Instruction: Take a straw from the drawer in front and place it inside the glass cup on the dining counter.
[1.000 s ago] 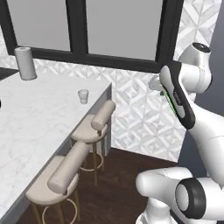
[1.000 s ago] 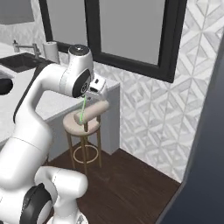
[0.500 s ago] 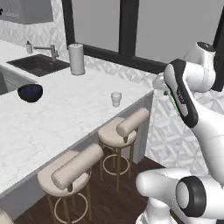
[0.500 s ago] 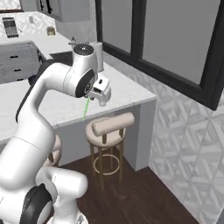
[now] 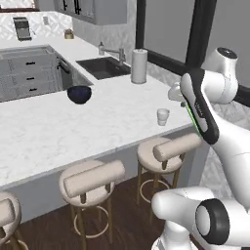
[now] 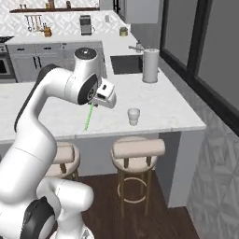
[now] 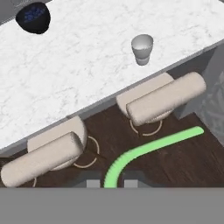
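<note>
Straw (image 6: 87, 118) first: we see our hand (image 6: 95, 104) clenched on its top end, the green stick hanging out over the stools' side of the marble tabletop (image 6: 56, 112). At three o'clock from it the glass cup (image 6: 134, 116) stands upright near the tabletop's edge.

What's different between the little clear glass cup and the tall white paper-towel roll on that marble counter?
The small clear-whitish glass cup is short, while the white paper-towel roll is tall. The cup is see-through and slightly tapered with an open top; the roll is opaque and straight-sided. The cup stands near the counter's stool-side edge; the roll stands farther back beside the sink. Both stand upright on the white marble dining counter.
</note>
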Tool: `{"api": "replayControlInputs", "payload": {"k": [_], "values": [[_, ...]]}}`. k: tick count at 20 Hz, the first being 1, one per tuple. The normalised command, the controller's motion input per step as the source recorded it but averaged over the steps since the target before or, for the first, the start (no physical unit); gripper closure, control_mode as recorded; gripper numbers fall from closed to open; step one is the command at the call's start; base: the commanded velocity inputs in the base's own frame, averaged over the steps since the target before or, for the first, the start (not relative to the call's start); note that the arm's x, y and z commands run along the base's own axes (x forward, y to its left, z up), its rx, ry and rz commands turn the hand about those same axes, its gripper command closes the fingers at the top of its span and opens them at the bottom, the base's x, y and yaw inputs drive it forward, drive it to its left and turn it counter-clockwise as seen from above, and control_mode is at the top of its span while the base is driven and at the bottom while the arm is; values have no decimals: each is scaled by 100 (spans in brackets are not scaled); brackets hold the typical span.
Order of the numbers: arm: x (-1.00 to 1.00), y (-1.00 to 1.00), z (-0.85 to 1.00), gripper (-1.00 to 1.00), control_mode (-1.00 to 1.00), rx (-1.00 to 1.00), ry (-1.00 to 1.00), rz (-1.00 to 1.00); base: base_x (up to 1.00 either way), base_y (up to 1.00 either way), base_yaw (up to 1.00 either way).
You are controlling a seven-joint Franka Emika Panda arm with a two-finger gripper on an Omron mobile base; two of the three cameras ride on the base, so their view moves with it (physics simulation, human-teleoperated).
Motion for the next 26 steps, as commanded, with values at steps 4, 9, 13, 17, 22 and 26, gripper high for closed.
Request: {"api": "replayControlInputs", "payload": {"k": [4,9,13,17,22,26], "values": [[0,0,0,100,100,0,0,0,3,-92,54],[0,0,0,100,100,0,0,0,0,-99,51],[0,0,0,100,100,0,0,0,5,-96,51],[0,0,0,100,100,0,0,0,47,-76,41],[0,0,0,100,100,0,0,0,98,-32,8],[0,0,0,100,100,0,0,0,100,-1,0]]}}
